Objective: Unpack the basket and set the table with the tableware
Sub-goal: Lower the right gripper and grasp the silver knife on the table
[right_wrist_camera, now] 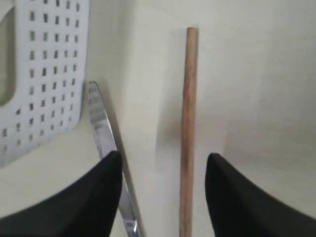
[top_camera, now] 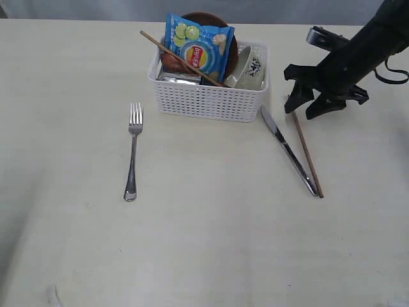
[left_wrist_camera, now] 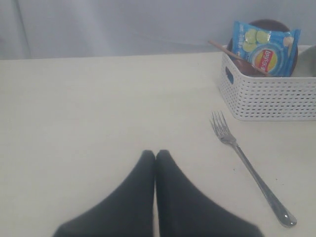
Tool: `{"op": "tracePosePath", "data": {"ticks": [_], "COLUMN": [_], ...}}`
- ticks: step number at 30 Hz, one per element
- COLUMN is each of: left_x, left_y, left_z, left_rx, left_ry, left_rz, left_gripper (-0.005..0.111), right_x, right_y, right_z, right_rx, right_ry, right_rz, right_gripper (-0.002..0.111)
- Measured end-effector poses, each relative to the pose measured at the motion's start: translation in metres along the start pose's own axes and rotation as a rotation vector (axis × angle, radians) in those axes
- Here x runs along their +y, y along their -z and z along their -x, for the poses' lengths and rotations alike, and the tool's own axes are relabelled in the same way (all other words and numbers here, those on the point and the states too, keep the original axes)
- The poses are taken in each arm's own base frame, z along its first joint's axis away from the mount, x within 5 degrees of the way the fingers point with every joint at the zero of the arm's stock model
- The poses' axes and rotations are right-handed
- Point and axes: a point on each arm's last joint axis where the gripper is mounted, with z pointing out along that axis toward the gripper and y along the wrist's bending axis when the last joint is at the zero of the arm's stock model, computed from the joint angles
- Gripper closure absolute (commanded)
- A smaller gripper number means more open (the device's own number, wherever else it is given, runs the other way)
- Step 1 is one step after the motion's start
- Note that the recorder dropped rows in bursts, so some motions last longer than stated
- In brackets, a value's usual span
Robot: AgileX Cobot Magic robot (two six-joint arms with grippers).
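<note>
Over the chopstick (right_wrist_camera: 188, 123), right jaws half open.

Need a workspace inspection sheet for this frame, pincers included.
Surface: table cream, matte, faint specks.
Job's things: fork left of basket; knife and one chopstick side by side right of it; second chopstick, bowl, brown plate in basket.
Clutter: blue snack bag in basket.
Grippers: left pincer shut, empty; right pincer open, astride the table chopstick.
Cables: black loop at right arm.
Surroundings: grey backdrop.
</note>
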Motion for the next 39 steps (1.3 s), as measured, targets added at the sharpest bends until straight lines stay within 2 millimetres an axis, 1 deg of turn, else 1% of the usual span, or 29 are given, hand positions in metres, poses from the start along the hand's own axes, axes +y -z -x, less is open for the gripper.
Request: {"op": "tracePosePath", "data": {"ticks": [2,4,8,11,12,14,15,18,20,21,25,27,31,35,39], "left_x": [0.0,0.0,0.0,0.0,0.0,0.0,0.0,0.0,0.0,0.0,0.0,0.0,0.0,0.0,0.0], "left_y": [0.0,0.0,0.0,0.0,0.0,0.0,0.0,0.0,0.0,0.0,0.0,0.0,0.0,0.0,0.0], "left_z": [0.0,0.0,0.0,0.0,0.0,0.0,0.0,0.0,0.0,0.0,0.0,0.0,0.0,0.0,0.0], "left_rx": [0.0,0.0,0.0,0.0,0.0,0.0,0.0,0.0,0.0,0.0,0.0,0.0,0.0,0.0,0.0], "left_ry": [0.0,0.0,0.0,0.0,0.0,0.0,0.0,0.0,0.0,0.0,0.0,0.0,0.0,0.0,0.0], "left_rz": [0.0,0.0,0.0,0.0,0.0,0.0,0.0,0.0,0.0,0.0,0.0,0.0,0.0,0.0,0.0], "left_gripper": [0.107,0.107,0.107,0.107,0.107,0.107,0.107,0.107,0.107,0.107,0.107,0.107,0.107,0.107,0.107], "right_x": [0.003,0.007,0.02,0.037,0.047,0.059,0.066,0.078,0.082,0.083,0.08,0.074,0.068,0.07,0.071], "right_y": [0.003,0.009,0.018,0.019,0.019,0.016,0.014,0.002,-0.004,-0.006,-0.01,-0.01,-0.013,-0.016,-0.017], "right_z": [-0.001,-0.004,-0.009,-0.015,-0.017,-0.021,-0.024,-0.035,-0.04,-0.041,-0.044,-0.044,-0.046,-0.048,-0.047], "right_rx": [0.017,0.035,0.076,0.115,0.127,0.152,0.166,0.207,0.219,0.217,0.211,0.207,0.199,0.196,0.181], "right_ry": [0.001,0.006,0.034,0.094,0.126,0.17,0.198,0.256,0.284,0.293,0.294,0.283,0.25,0.251,0.25], "right_rz": [0.015,0.03,0.054,0.049,0.035,-0.013,-0.066,-0.219,-0.29,-0.322,-0.358,-0.363,-0.33,-0.283,-0.274], "right_gripper": [0.072,0.076,0.075,0.075,0.075,0.075,0.075,0.075,0.075,0.075,0.075,0.075,0.075,0.075,0.075]}}
